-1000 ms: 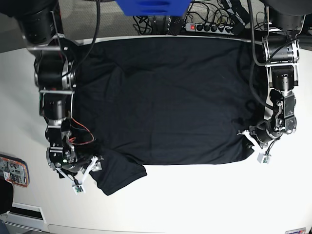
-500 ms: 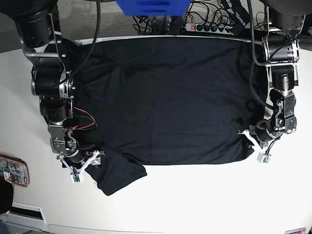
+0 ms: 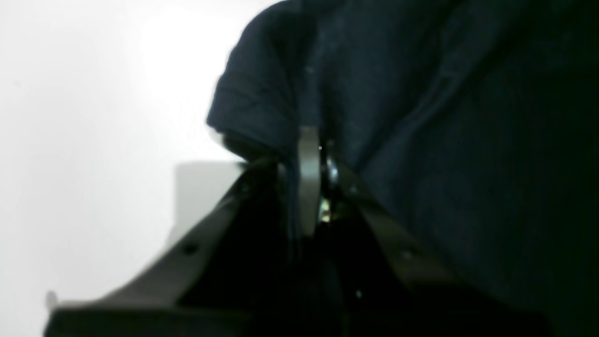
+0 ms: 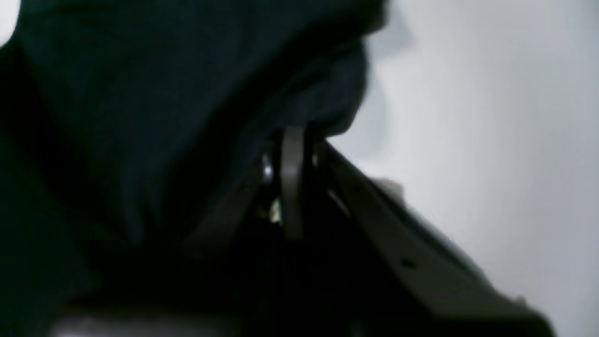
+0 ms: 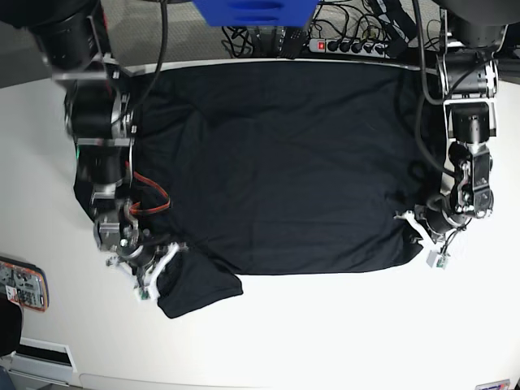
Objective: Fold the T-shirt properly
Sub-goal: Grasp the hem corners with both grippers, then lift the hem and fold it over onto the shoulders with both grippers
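Observation:
The black T-shirt (image 5: 276, 162) lies spread flat over the white table (image 5: 325, 333), with one sleeve sticking out at the front left. My right gripper (image 5: 162, 262) sits at the base of that sleeve. In the right wrist view its fingers (image 4: 292, 187) are pressed together, and a fold of the T-shirt (image 4: 140, 93) is pinched between them. My left gripper (image 5: 412, 230) is at the shirt's front right corner. In the left wrist view it is shut (image 3: 311, 140) on a bunched edge of the T-shirt (image 3: 468, 140).
A power strip (image 5: 349, 45) with tangled cables and a blue object (image 5: 252, 12) lie beyond the table's far edge. A small flat device (image 5: 20, 284) rests at the left edge. Bare white table runs along the front.
My right gripper slid to the right onto the sleeve and closed on the cloth. The sleeve shifted slightly. My left gripper stayed shut and barely moved.

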Tool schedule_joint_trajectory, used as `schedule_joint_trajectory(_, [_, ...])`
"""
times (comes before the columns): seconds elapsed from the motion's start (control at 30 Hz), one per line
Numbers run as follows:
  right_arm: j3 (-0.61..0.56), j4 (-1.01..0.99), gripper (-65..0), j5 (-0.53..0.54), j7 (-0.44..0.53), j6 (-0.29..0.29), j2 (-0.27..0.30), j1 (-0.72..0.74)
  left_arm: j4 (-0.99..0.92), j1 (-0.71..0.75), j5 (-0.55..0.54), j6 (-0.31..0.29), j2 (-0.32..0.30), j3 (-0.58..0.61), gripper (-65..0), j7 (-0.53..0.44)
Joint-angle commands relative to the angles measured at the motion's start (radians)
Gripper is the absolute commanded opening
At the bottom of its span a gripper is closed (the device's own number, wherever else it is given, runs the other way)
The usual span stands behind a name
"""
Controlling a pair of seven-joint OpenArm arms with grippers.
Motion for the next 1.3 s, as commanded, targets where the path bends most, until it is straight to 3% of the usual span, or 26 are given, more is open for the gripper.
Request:
schedule_joint_trajectory(0.0, [0.003,0.059,-65.0,-0.004,-0.018,0.003,0.011,0.014,0.052,-0.006,-0.013,-0.001,-0.024,-0.007,-65.0,-0.021])
schedule_joint_trajectory(0.17, [0.009,0.247,-65.0,-0.004,-0.039,0.001,0.011,-0.05,0.174,0.067,-0.002,-0.001,-0.026,-0.078,-65.0,-0.021])
schedule_joint_trajectory(0.4, [0.028,0.437,-65.0,-0.003,-0.039,0.001,0.012,-0.187,0.331,0.181,0.165,-0.001,-0.016,-0.198,-65.0,-0.021])
schedule_joint_trajectory(0.67, [0.14,0.603,-65.0,-0.004,-0.041,0.001,0.012,-0.274,0.504,0.273,0.27,-0.001,0.066,-0.357,-65.0,-0.021])
schedule_joint_trajectory(1.27, [0.229,0.877,-65.0,-0.004,-0.041,0.001,0.014,-0.475,0.788,0.431,0.285,-0.001,0.123,-0.376,-65.0,-0.021])
